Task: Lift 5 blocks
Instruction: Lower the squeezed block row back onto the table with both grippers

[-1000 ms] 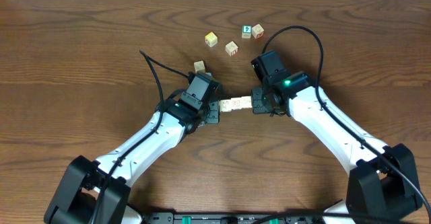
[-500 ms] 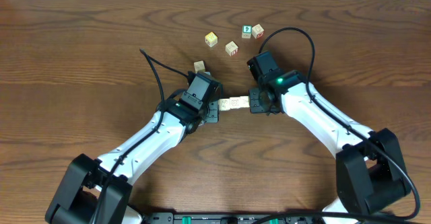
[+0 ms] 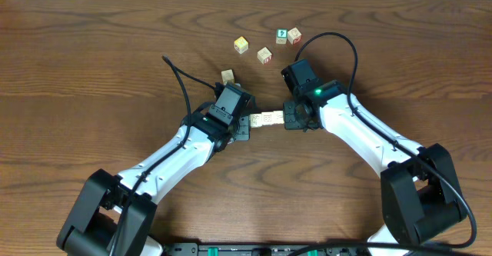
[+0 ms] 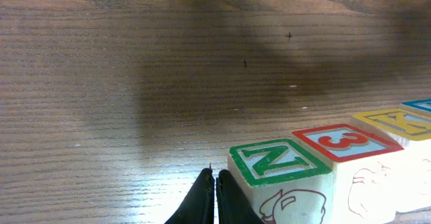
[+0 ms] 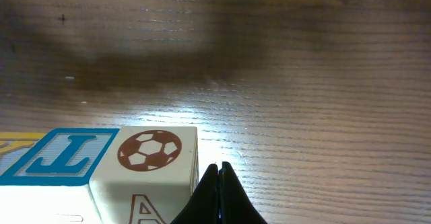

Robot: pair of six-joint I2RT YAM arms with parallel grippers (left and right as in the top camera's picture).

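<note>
Both left fingers [image 4: 214,183] and right fingers [image 5: 217,177] are closed, pinching a row of blocks [image 3: 267,118] between them. Loose cubes [image 3: 264,54] lie beyond.

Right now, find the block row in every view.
Overhead: block row near picture centre, a short pale bar.
Left wrist: bottom right, beside the left gripper.
Right wrist: bottom left, beside the right gripper.
Shared landmark: the blue-edged block, at the left wrist's far right edge; too small overhead.
</note>
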